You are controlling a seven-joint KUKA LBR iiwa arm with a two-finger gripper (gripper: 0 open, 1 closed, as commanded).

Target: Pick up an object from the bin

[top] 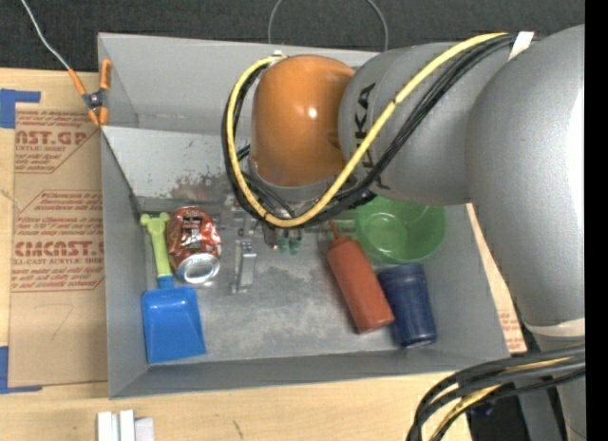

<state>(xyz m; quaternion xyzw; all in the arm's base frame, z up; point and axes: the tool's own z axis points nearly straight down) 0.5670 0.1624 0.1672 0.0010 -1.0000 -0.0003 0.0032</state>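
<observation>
Grey metal bin (285,339), floor scuffed. My fingers (245,270): low over bare floor left of centre; apart or together, I cannot tell. Crushed red can (193,244): just to their left, on its side. Blue scoop (172,323), green handle: left of the can, front-left corner. Right side: reddish bottle (359,287), blue canister (408,306), green bowl (407,228).

A robotics lab is showing: a cabled robot arm (532,125) is hanging over a metal bin (171,78) on a counter (285,411).
</observation>
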